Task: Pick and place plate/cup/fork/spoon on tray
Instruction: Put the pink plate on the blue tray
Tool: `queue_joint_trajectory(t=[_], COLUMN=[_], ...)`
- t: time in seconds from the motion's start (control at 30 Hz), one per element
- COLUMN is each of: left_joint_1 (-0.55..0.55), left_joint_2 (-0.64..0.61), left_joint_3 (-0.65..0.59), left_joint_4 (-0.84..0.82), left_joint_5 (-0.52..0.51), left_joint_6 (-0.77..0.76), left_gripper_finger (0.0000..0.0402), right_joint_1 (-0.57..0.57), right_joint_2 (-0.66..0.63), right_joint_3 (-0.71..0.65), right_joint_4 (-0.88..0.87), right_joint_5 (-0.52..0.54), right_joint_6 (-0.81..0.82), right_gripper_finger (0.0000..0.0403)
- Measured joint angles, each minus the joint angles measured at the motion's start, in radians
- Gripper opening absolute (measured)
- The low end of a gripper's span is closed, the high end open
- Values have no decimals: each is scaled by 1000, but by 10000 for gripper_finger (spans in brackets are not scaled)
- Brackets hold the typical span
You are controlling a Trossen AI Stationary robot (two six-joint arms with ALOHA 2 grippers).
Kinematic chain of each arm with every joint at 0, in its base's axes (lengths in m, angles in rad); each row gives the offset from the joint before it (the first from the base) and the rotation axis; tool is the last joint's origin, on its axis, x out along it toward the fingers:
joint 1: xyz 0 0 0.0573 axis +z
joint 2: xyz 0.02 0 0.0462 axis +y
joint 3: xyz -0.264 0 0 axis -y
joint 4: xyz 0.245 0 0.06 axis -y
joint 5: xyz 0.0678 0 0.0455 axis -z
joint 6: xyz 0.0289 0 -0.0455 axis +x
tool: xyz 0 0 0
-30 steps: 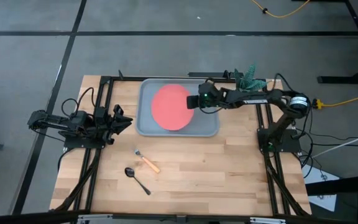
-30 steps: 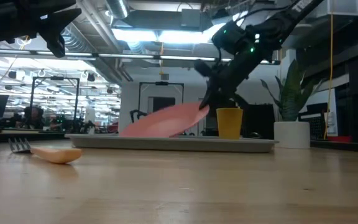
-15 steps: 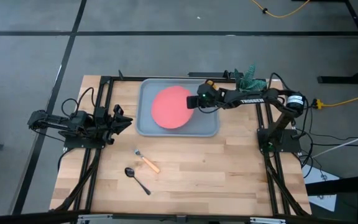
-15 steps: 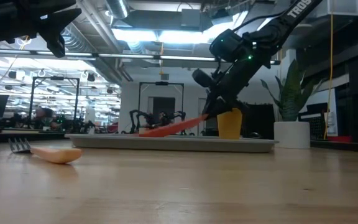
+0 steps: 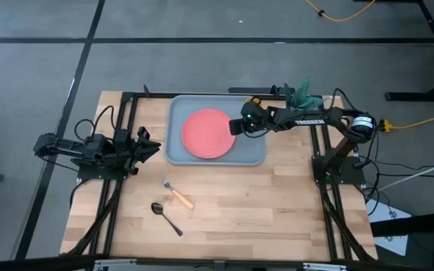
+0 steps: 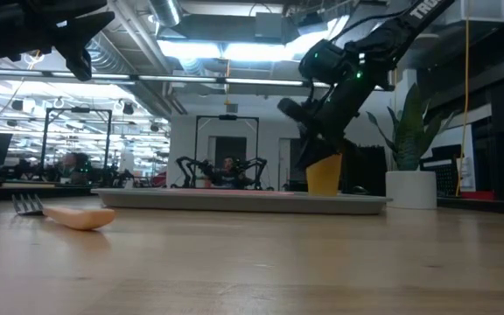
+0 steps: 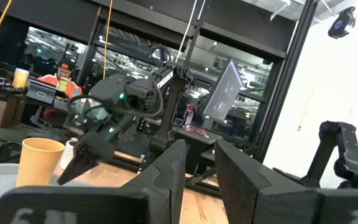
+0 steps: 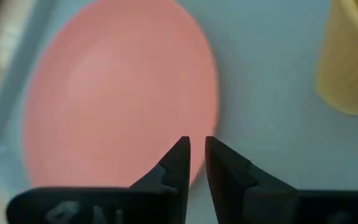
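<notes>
The coral-pink plate [image 5: 207, 134] lies flat in the light blue-grey tray [image 5: 178, 154]; it also shows in the right wrist view [image 8: 117, 93]. The yellow-orange cup [image 6: 323, 172] stands upright in the tray's far right part and shows in the right wrist view [image 8: 350, 56]. My right gripper [image 5: 237, 126] hangs above the plate's right edge, slightly open and empty [image 8: 196, 149]. The fork [image 5: 178, 196] and the dark spoon [image 5: 166, 216] lie on the table near the front. My left gripper [image 5: 148, 143] waits left of the tray, open.
A white pot with a green plant [image 5: 303, 94] stands at the far edge behind my right arm. The bare wooden table [image 5: 262, 211] stretches from the tray to the near edge. The tray has free floor right of the plate [image 8: 272, 124].
The plate was tilted, its right edge held up by my right gripper and its left edge on the tray. The gripper lowered that edge until the plate lay flat, let go, and has moved a little toward the table's right edge.
</notes>
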Motion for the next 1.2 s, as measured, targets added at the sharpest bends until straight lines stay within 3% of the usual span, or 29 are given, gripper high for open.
queue_joint_trajectory(t=[0.2,0.3,0.6,0.93,1.2], left_joint_1=[0,0,0,0,0], left_joint_2=[0,0,0,0,0], left_joint_3=[0,0,0,0,0], left_joint_4=[-2,-2,-28,-52,-170], left_joint_5=[0,0,0,-89,-158], left_joint_6=[0,4,5,5,-170], left_gripper_finger=[80,80,80,80,80], right_joint_1=[90,179,448,663,778], right_joint_2=[-123,-182,-222,-215,-219], right_joint_3=[15,15,15,15,15], right_joint_4=[25,24,-1,-277,-491], right_joint_5=[-184,-213,-105,26,88], right_joint_6=[-82,-132,-181,-92,-236], right_gripper_finger=[56,56,56,56,56])
